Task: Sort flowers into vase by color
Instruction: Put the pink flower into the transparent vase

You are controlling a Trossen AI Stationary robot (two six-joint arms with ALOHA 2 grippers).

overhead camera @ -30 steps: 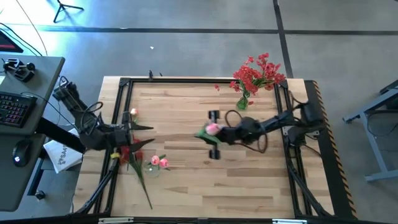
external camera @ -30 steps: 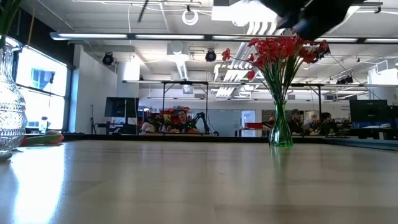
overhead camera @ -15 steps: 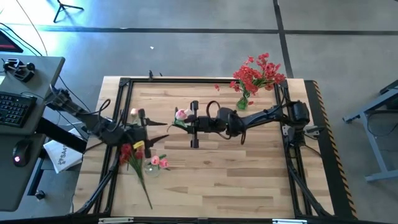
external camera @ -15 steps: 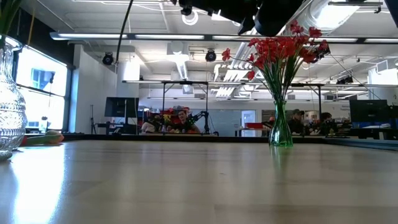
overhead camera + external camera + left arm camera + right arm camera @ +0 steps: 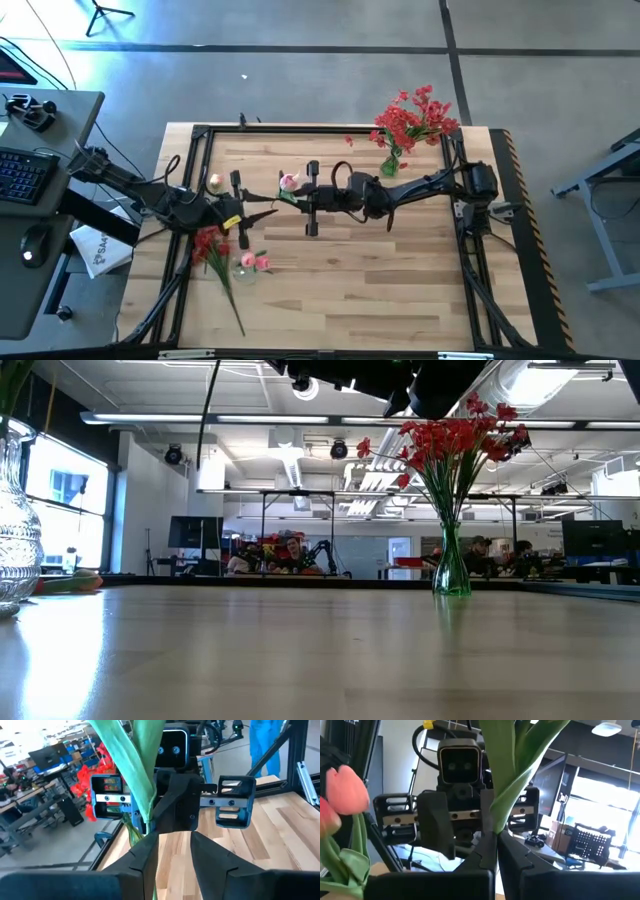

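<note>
Facing each other above mid-bench (image 5: 400, 290) in the high view: left pincer (image 5: 262, 213) and right pincer (image 5: 290, 196), tips nearly meeting around a pink tulip (image 5: 289, 181). Seen only in the right wrist view: right fingers (image 5: 487, 851) pressed together on a broad, smooth green leaf (image 5: 512, 775), pink bud (image 5: 346, 790) off to one side, waxy and egg-shaped. Seen only in the left wrist view: left fingers (image 5: 150, 855) set slightly apart, the same tulip's leaf lying against one finger, grip not clear, and the blocky black right pincer head straight ahead. Shown from above alone: a second pink bud (image 5: 214, 182) by the left arm, red stems (image 5: 210, 245) lying flat on pale wood planks, and two pink buds (image 5: 256, 262) in a clear vase (image 5: 246, 270) near the bench's left front. Shown level in the low view: a slim green glass vase (image 5: 450, 575) of bushy red blossoms (image 5: 450, 440), a cut-glass vase (image 5: 18, 540) at the edge, dark arm parts overhead, people seated far behind.
</note>
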